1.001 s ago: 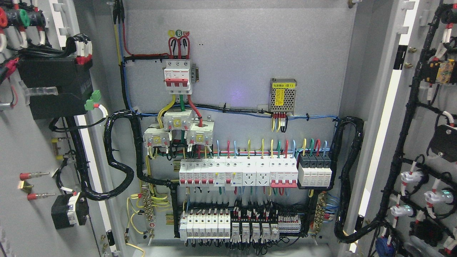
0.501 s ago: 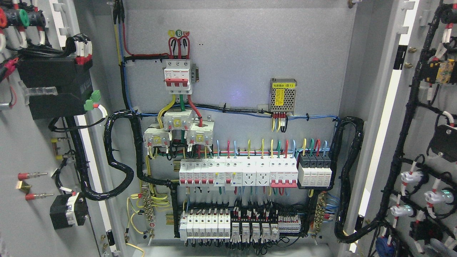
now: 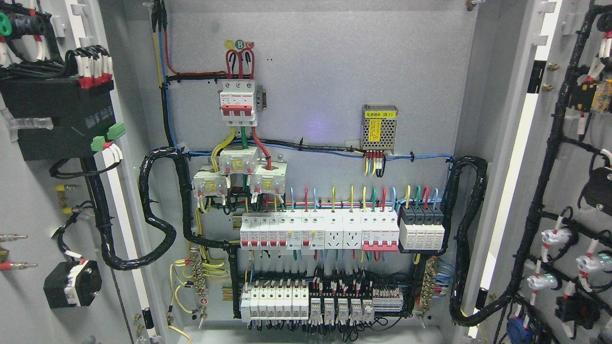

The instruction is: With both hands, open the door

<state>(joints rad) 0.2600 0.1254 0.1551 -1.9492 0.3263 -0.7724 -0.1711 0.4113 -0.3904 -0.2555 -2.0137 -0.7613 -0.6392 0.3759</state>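
Fingers of neither hand show anywhere in the head view, so whether they are spread, curled or gripping a door edge cannot be told. Both doors stand swung wide: the left door (image 3: 28, 200) lies left of the cabinet's back panel (image 3: 325, 76), the right door (image 3: 573, 191) to its right. Pushed further, a door could strain the black cable loom (image 3: 158, 224) bridging hinge side and panel.
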